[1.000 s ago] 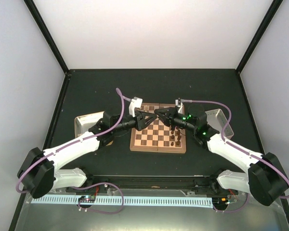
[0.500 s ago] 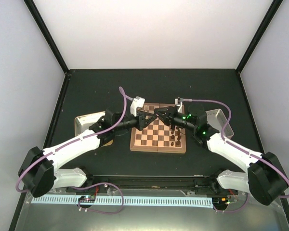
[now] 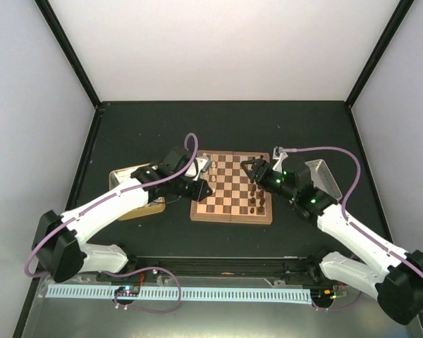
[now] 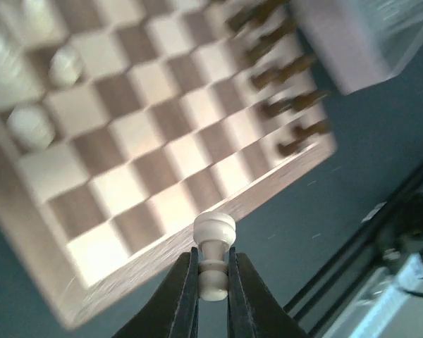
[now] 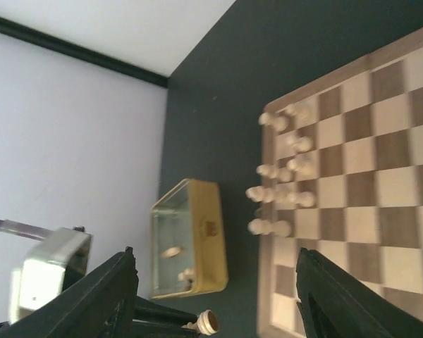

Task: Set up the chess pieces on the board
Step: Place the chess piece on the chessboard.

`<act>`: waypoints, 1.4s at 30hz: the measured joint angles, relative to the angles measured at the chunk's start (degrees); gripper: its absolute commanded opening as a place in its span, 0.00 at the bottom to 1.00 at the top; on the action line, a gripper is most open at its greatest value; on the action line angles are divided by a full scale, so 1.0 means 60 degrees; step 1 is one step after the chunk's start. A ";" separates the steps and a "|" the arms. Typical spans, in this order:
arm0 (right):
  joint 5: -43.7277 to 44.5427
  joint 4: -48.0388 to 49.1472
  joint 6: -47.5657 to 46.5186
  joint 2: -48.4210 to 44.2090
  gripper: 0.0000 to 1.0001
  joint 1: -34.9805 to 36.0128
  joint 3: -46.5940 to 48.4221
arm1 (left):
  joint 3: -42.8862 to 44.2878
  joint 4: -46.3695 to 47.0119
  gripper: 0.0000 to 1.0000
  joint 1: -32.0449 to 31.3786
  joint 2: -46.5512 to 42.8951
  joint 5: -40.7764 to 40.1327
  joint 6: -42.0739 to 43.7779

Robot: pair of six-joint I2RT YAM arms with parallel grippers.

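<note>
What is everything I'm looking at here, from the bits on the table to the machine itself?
chessboard: one, tan and dark brown squares, reddish border, mid-table
pale chess pieces: several, cream, along the board's left edge
dark chess pieces: several, dark brown, along the board's right edge
pale pawn: one, cream, held at the board's left edge
tin: one, gold-tan, left of the board, a few pale pieces inside
tray: one, silver-grey, right of the board
table: one, black
left arm: one, white and black, jaws shut on the pawn
right arm: one, white and black, jaws open and empty, over the board's right half
</note>
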 measured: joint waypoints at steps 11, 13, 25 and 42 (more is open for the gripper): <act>0.2408 -0.2087 -0.1464 -0.1290 0.63 0.0000 -0.0004 | 0.1253 -0.3541 0.04 0.0000 0.2783 -0.1621 0.0248; 0.2623 -0.2248 -0.1570 -0.1421 0.63 0.0000 -0.0007 | 0.1504 -0.3712 0.04 0.0000 0.3158 -0.1734 0.0284; 0.3246 -0.2565 -0.1876 -0.1614 0.64 0.0000 -0.0113 | 0.2492 -0.4193 0.05 -0.0189 0.4167 -0.1953 0.0444; 0.3931 -0.2918 -0.1971 -0.2237 0.64 -0.0011 -0.0164 | 0.5734 -0.5151 0.08 -0.0984 0.6408 -0.3712 0.0426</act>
